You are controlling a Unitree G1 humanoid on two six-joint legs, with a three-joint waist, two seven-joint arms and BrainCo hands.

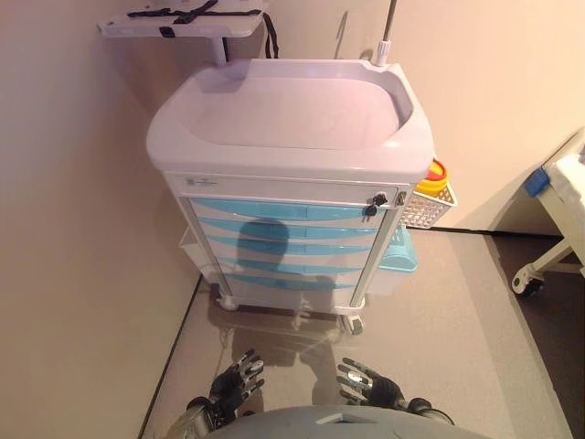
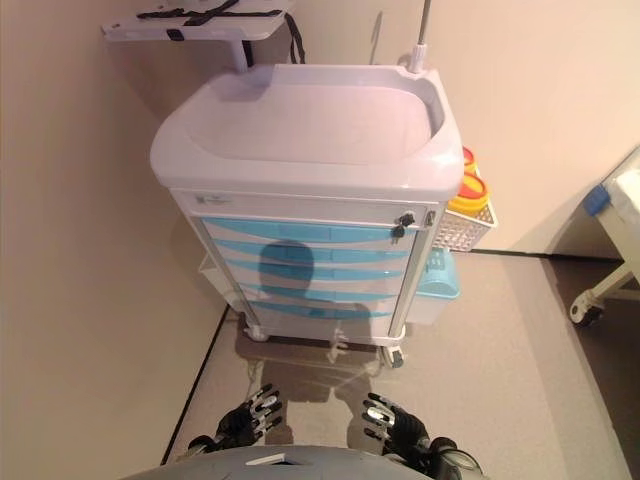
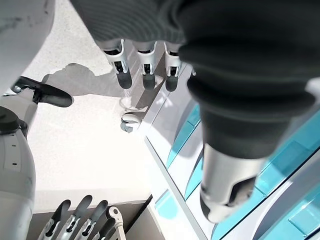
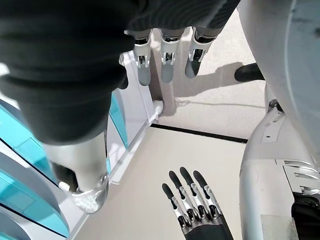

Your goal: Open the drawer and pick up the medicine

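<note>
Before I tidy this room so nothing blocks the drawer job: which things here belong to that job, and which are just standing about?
Part of the job:
cart
blue drawers, all closed
left hand, open, low
right hand, open, low
No medicine shows.

Just standing about:
white basket on the cart's side
blue bin
shelf behind
wheeled frame

**No legible text**

Nothing can be read. A small label strip on the cart's white front panel, above the top blue drawer, is too small to make out.
</note>
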